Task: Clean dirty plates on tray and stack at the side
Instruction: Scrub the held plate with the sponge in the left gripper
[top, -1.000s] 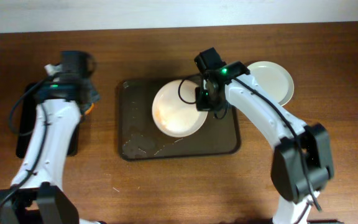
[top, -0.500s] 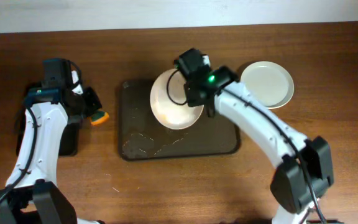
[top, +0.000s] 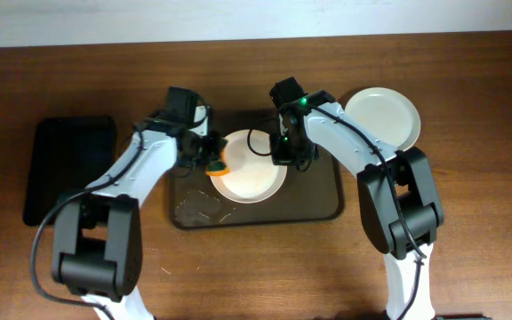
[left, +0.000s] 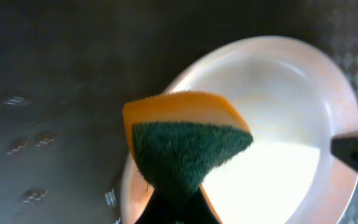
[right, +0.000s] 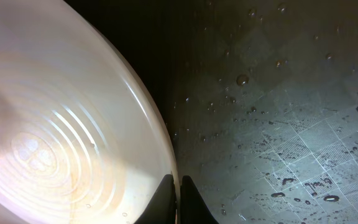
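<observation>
Orange-and-green sponge (left: 188, 143), squeezed in the left gripper (top: 210, 162), sits at the left edge of the dirty plate (top: 254, 175) on the tray (top: 316, 201) (the right gripper (top: 284, 153) pinches its right rim), so the wipe should likely go rightward across it.

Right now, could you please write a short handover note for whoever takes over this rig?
Left gripper: shut on the sponge, at the plate's left rim.
Right gripper: shut on that plate's right rim.
The plate is on the tray and shows a faint orange tint.
Done: one clean plate sits on the table beside the tray.
Left: wipe the plate, then stack it on the clean plate.
</observation>
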You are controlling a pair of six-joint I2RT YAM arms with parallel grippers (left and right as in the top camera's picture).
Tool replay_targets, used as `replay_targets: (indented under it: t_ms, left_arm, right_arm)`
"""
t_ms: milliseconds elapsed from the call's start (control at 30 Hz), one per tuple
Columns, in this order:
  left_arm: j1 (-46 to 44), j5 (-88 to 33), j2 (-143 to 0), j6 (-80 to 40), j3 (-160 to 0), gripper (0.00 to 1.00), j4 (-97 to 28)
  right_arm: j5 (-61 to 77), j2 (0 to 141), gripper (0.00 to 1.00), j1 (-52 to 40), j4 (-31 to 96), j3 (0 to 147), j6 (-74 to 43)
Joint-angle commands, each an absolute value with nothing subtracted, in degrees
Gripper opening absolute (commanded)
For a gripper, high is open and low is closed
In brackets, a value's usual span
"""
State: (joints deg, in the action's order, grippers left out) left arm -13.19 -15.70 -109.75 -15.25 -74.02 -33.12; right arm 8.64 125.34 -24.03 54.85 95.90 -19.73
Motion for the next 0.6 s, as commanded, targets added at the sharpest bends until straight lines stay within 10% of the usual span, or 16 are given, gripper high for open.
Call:
replay_targets:
  t_ms: [0, 400, 567]
  left_arm:
    - [-15.68, -17.02, -112.51, -16.36, -74.06, 0.00, -29.93]
    - [-15.77, 29.02, -107.55, -17.10, -79.35, 0.00, -38.70]
    - [-10.11, 25.65, -91.81, -21.45, -79.33, 0.00, -46.98]
  right_arm:
    - [8.43, 126.39, 0.04, -24.03, 54.83, 96.64, -20.38]
    - [8.38, 126.39, 0.04, -24.01, 55.07, 96.66, -20.38]
    - [8.36, 122.04, 0.04, -24.03, 55.35, 98.39, -18.87]
